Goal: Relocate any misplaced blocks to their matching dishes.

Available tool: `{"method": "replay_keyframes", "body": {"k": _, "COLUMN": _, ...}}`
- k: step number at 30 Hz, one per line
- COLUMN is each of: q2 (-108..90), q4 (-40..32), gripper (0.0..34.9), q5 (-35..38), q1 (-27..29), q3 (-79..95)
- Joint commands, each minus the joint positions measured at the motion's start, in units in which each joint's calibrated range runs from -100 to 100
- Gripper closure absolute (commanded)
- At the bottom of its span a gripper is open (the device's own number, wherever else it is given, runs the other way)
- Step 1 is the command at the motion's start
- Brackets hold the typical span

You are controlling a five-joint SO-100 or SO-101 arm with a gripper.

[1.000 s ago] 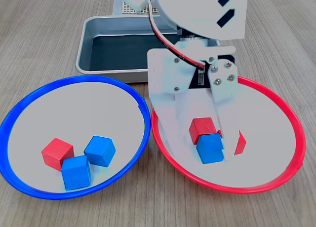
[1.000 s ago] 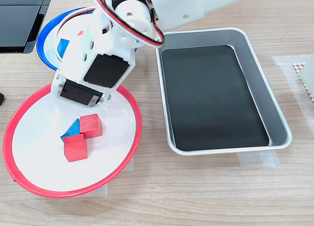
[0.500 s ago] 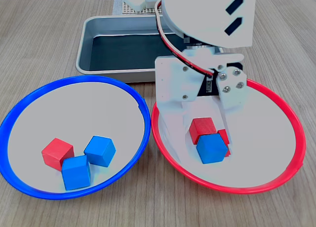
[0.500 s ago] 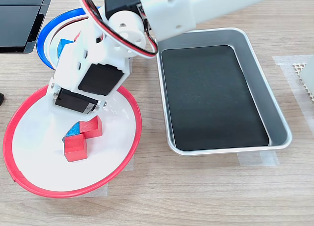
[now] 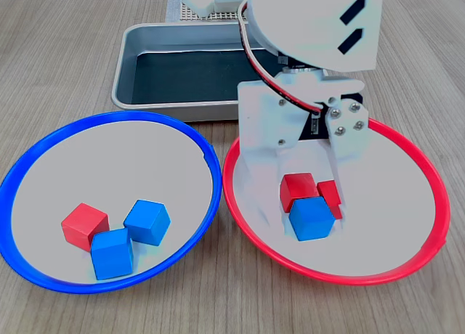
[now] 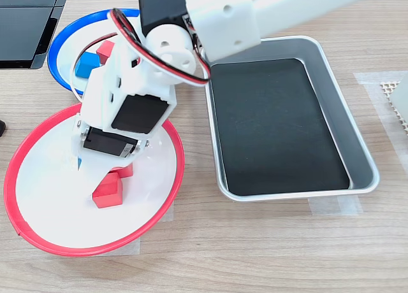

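- In the first exterior view, the white arm reaches down over the red-rimmed plate, and its gripper sits low among the three blocks there.
- A blue block lies nearest the camera in that plate; a red block touches it from behind, and a second red block sits just to the first exterior view's right of both.
- The gripper's white body hides the fingertips, so I cannot tell whether the claw is spread, closed or clamped on a block.
- The blue-rimmed plate sits to the first exterior view's left, its rim almost touching the red one. It holds a lone red block touching a near blue block, with a far blue block just beside.
- A grey metal tray lies behind both plates, partly blocked by the arm.
- In the second exterior view, the arm's servo housing covers the far part of the red-rimmed plate and most of the blocks.
- Only a front red block shows clearly, with a sliver of another red one behind it and a thin blue edge at the housing's left.
- The blue-rimmed plate is at top left, half hidden by the arm; one blue block and one red block peek out.
- The tray lies to the second exterior view's right, well clear of the gripper.
- A dark object fills the top left corner.
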Motion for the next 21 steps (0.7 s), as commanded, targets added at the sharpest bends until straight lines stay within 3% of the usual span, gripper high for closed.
{"method": "replay_keyframes", "body": {"k": 1, "q2": -3.35, "q4": 0.43, "gripper": 17.7, "q5": 0.24, "q1": -0.61, "q3": -0.08}}
{"method": "replay_keyframes", "body": {"k": 7, "q2": -3.27, "q4": 0.52, "gripper": 23.2, "q5": 0.68, "q1": -0.52, "q3": 0.10}}
{"method": "replay_keyframes", "body": {"k": 14, "q2": -3.35, "q4": 0.52, "gripper": 26.3, "q5": 0.83, "q1": -0.42, "q3": 0.10}}
{"method": "replay_keyframes", "body": {"k": 17, "q2": -3.35, "q4": 0.60, "gripper": 30.9, "q5": 0.73, "q1": -0.61, "q3": 0.01}}
{"method": "replay_keyframes", "body": {"k": 21, "q2": -3.35, "q4": 0.60, "gripper": 34.4, "q5": 0.29, "q1": -0.89, "q3": -0.45}}
